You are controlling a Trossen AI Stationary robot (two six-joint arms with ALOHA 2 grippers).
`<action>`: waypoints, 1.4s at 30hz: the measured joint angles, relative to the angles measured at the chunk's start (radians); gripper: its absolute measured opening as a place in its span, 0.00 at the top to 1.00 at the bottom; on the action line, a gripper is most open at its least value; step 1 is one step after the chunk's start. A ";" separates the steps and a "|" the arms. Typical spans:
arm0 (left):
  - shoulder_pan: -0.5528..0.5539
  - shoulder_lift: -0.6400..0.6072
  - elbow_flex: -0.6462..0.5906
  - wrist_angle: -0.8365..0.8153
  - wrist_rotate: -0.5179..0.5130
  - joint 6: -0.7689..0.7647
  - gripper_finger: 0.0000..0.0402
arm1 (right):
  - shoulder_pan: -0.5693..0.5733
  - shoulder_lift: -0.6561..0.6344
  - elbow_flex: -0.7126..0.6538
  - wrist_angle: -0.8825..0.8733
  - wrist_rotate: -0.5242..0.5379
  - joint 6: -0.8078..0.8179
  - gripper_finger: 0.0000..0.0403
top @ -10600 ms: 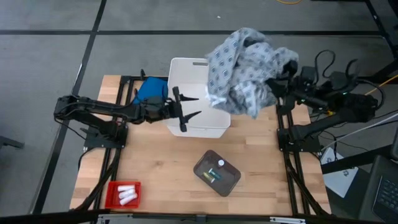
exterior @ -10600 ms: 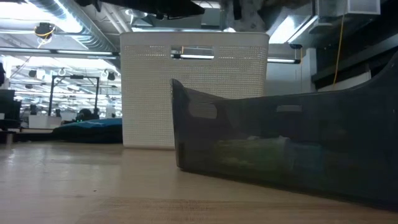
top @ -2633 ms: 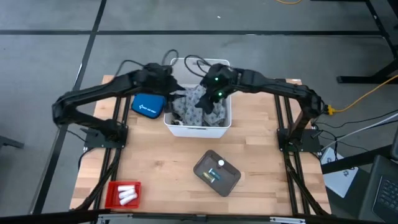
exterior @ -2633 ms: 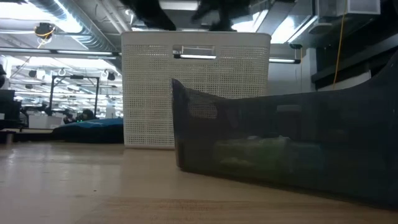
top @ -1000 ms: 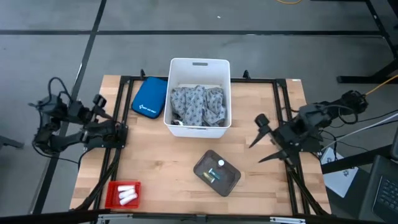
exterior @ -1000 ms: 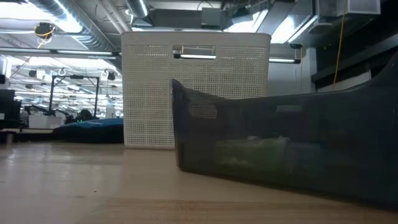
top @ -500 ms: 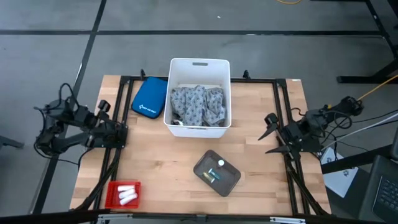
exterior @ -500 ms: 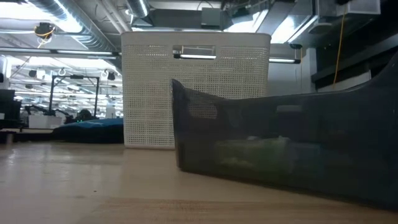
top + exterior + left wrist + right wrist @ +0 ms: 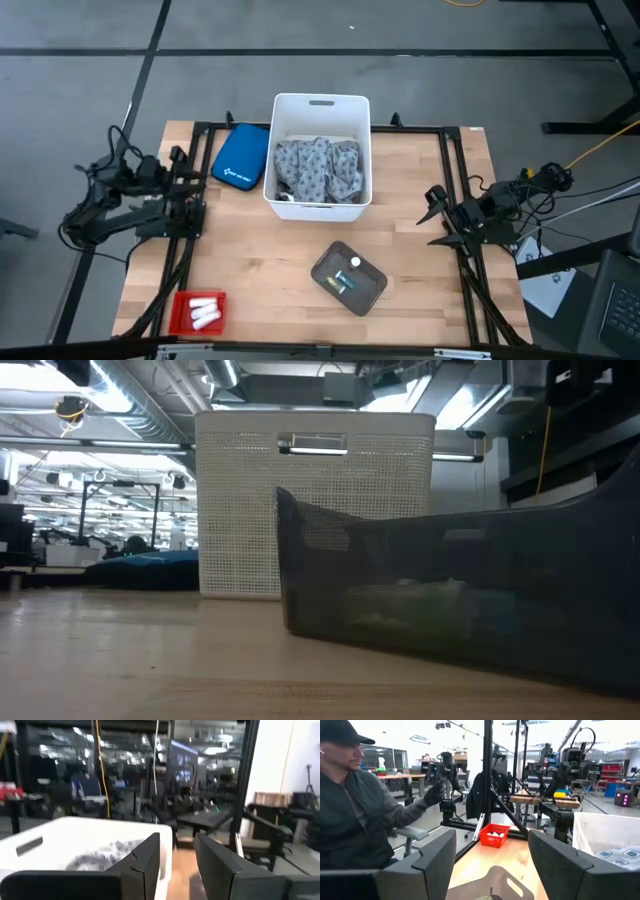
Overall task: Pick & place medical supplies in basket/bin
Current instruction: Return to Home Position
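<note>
The white basket [image 9: 320, 105] stands at the table's far middle, and the grey-and-white patterned cloth [image 9: 318, 170] lies inside it. White rolls [image 9: 205, 311] lie in a red tray [image 9: 181, 313] at the near left. Small packets [image 9: 347, 282] lie in a dark tray [image 9: 349, 277] in front of the basket. My left gripper [image 9: 176, 160] hangs by the table's left edge, open and empty [image 9: 177, 855]. Open and empty too, my right gripper [image 9: 437, 215] stands at the right edge [image 9: 492, 850]. The low view shows the basket [image 9: 315, 505] behind the dark tray [image 9: 460, 600].
A blue zipped pouch [image 9: 240, 157] lies just left of the basket. Black frame rails run along both table sides. A person in a dark top and cap [image 9: 355, 810] sits beyond the table in the right wrist view. Bare wood lies between the two trays.
My right gripper has drawn back toward the table's right edge, now open. My left arm has drawn back from the basket to the table's left edge. The cloth lies still in the basket.
</note>
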 joint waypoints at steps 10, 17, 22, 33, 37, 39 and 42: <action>0.003 -0.002 -0.296 0.376 -0.131 0.036 0.70 | 0.000 -0.003 -0.018 0.020 -0.006 -0.003 0.38; 0.003 -0.002 -0.487 0.496 -0.303 0.061 0.70 | 0.000 -0.011 -0.154 0.069 0.167 -0.020 0.38; 0.003 -0.001 -0.565 0.503 -0.466 0.082 0.70 | 0.000 -0.046 -0.202 0.075 0.262 -0.009 0.38; 0.005 0.034 -0.567 0.510 -0.512 0.113 0.70 | 0.000 -0.051 -0.233 -0.015 0.340 0.050 0.38; 0.005 0.032 -0.568 0.508 -0.500 0.111 0.70 | 0.000 -0.052 -0.233 -0.015 0.339 0.035 0.38; 0.005 0.032 -0.569 0.510 -0.500 0.111 0.70 | 0.000 -0.052 -0.233 -0.016 0.332 0.022 0.38; 0.005 0.032 -0.569 0.510 -0.500 0.111 0.70 | 0.000 -0.052 -0.233 -0.017 0.328 0.027 0.38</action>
